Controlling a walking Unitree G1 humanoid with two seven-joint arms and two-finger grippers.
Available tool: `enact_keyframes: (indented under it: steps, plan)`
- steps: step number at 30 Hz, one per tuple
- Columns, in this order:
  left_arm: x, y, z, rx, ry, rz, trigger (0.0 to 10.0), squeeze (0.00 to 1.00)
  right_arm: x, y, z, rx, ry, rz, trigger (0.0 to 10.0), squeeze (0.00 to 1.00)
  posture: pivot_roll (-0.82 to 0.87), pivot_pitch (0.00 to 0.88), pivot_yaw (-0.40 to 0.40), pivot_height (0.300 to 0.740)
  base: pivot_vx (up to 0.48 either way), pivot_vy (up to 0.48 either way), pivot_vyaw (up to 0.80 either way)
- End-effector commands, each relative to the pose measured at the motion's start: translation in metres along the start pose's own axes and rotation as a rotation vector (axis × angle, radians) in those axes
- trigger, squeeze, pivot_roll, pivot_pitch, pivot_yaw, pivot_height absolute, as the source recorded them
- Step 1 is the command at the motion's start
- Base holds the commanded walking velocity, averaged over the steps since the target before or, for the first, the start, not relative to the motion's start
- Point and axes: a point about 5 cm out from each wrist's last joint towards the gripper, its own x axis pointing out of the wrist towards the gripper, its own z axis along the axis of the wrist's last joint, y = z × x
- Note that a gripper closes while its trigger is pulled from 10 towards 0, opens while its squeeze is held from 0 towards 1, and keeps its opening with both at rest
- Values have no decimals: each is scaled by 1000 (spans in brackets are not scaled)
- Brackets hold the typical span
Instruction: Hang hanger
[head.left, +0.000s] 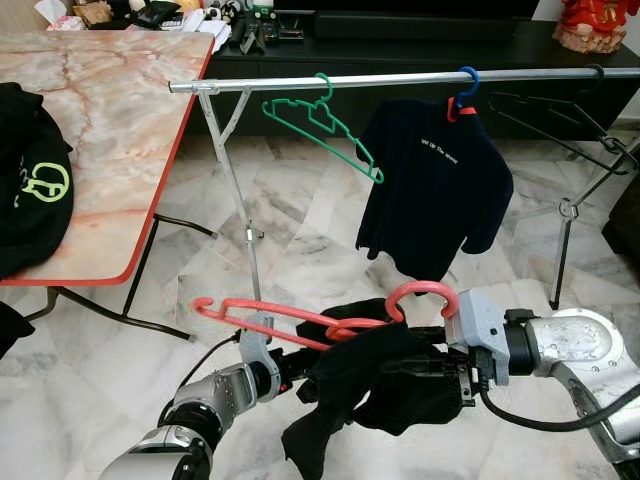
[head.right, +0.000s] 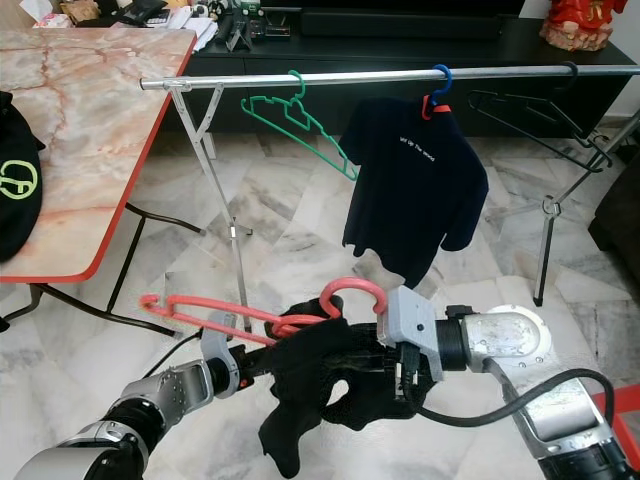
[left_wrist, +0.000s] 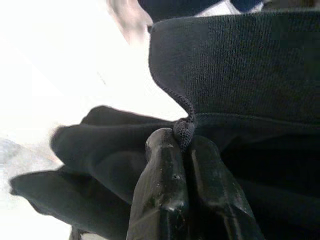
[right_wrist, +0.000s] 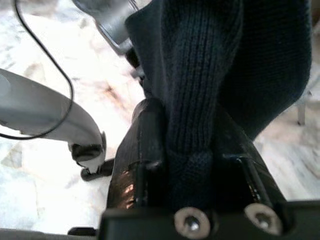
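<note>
A pink hanger (head.left: 290, 318) is held low in front of me, its hook (head.left: 425, 292) pointing up toward the right. A black garment (head.left: 375, 385) is bunched around the hanger's middle and droops below it. My left gripper (left_wrist: 182, 142) comes in from the lower left and is shut on the garment's hem. My right gripper (right_wrist: 190, 120) reaches in from the right, shut on a thick fold of the same cloth. The silver clothes rail (head.left: 400, 79) runs across above and beyond the grippers.
On the rail hang a green hanger (head.left: 325, 125), a navy shirt (head.left: 435, 190) on a blue hanger (head.left: 466, 80), and black hangers (head.left: 560, 120) at the right. A marble table with a red edge (head.left: 110, 120) stands on the left and carries a black garment (head.left: 30, 190).
</note>
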Motion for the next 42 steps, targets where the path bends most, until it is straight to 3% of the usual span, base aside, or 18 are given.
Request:
enact_keyframes:
  steps: [1,9,15,22,32,34,42]
  plan:
    - [-3,8,-2,-31,-28,60,0,0,-5,-6,0,-22,2,-67,0,0,-100,210,-15,740,0,0,0]
    - [-6,17,-2,-27,-49,147,0,0,-18,-16,-12,3,29,-252,0,0,-104,211,-13,740,0,0,0]
    - [-8,21,-1,-27,-68,192,0,0,-24,-5,-19,-1,99,-197,0,0,-115,211,-10,740,0,0,0]
    - [-11,27,9,-28,-150,257,0,0,-33,9,-41,16,256,-116,0,0,-116,211,-12,740,0,0,0]
    - [-13,29,11,-14,-175,268,0,0,-38,5,-53,-12,386,-152,0,0,-113,215,-16,740,0,0,0]
    - [-12,28,9,-14,-171,259,0,0,-44,2,-64,-38,490,-181,0,0,-118,218,-17,740,0,0,0]
    - [-10,24,11,-4,-178,233,0,0,-41,6,-70,-1,507,-197,0,0,-121,220,-15,740,0,0,0]
